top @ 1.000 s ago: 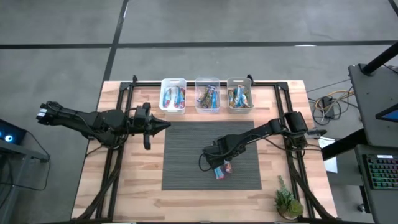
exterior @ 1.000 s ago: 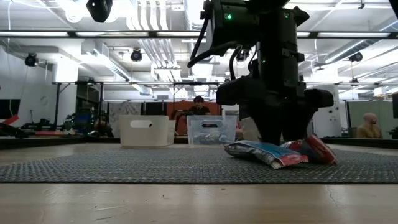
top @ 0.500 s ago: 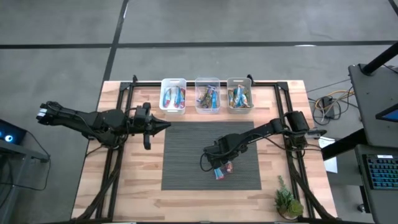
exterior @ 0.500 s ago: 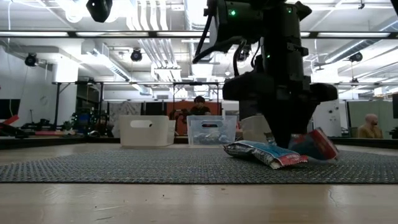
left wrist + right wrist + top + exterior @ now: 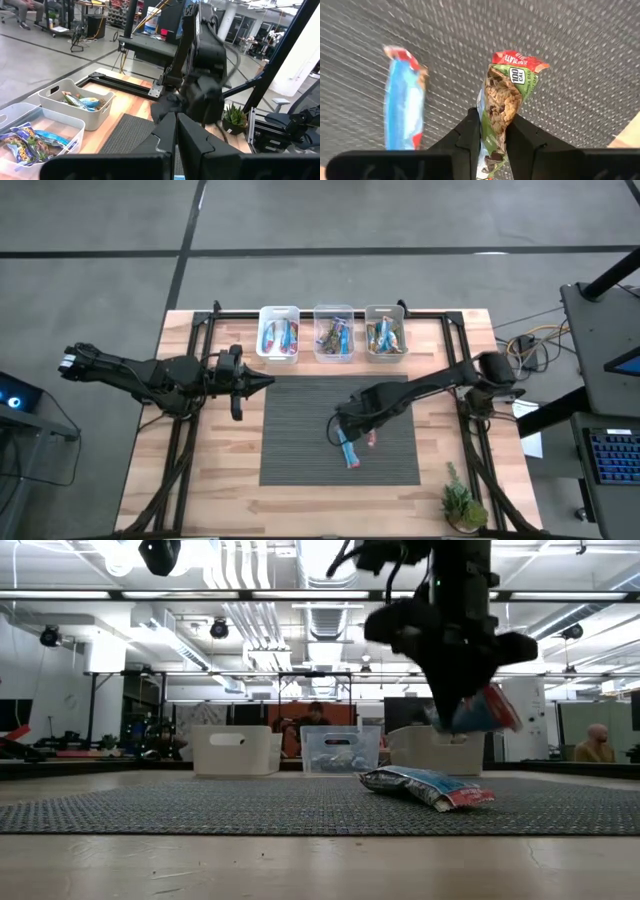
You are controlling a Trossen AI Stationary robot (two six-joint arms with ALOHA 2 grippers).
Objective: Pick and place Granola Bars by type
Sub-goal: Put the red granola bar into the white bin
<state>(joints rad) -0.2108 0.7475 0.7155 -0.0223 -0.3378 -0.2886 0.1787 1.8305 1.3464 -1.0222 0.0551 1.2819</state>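
From above, my right gripper (image 5: 352,430) hangs over the ribbed grey mat (image 5: 300,440); a blue bar (image 5: 349,451) lies flat beside it. Three plastic bins (image 5: 332,332) line the wooden tabletop's far edge. Low down, my jaws pinch a crinkled foil bar (image 5: 480,710) clear above the mat. My left gripper (image 5: 268,381) waits, jaws together.

The whole table (image 5: 450,380) is seen from straight above. The mat (image 5: 200,808) is seen from table height, very near. Both views share it. Wrist cameras are pointed past each arm's fingers.
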